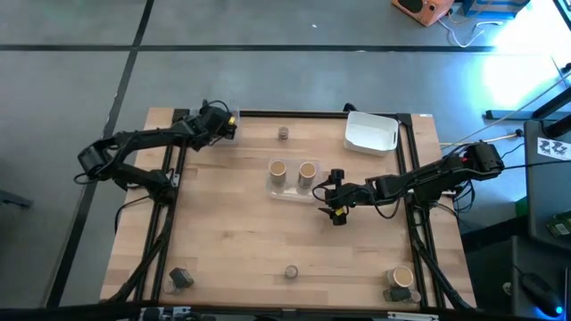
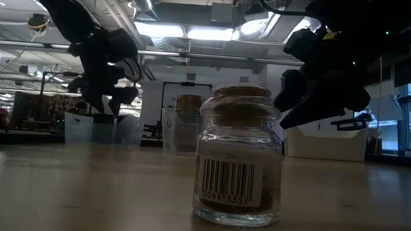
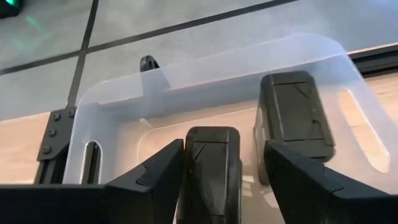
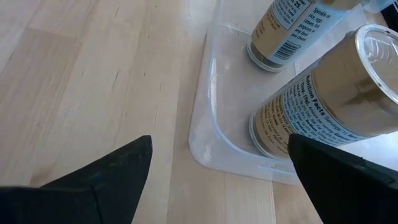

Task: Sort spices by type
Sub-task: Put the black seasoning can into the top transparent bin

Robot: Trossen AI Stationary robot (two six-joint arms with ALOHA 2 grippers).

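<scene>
Right gripper (image 1: 338,203) is held open and empty beside clear tub (image 4: 211,134); tan cylinders (image 1: 306,171) could be toppled if swung carelessly.

You are working on a table (image 1: 232,223) of pale wood, smooth and matt, with fine grain. The clear tub (image 4: 214,134) is thin glossy plastic, and the tan cylinders (image 4: 329,93) in it have printed paper labels and pale shiny tops. Your left arm looks into a frosted tub (image 3: 205,81) of cloudy, semi-matt plastic that holds dark jars (image 3: 292,118) with a dull, faceted finish. The small jar (image 2: 239,158) nearest the low camera is clear glossy glass with a cork-like stopper and a white barcode sticker.
</scene>
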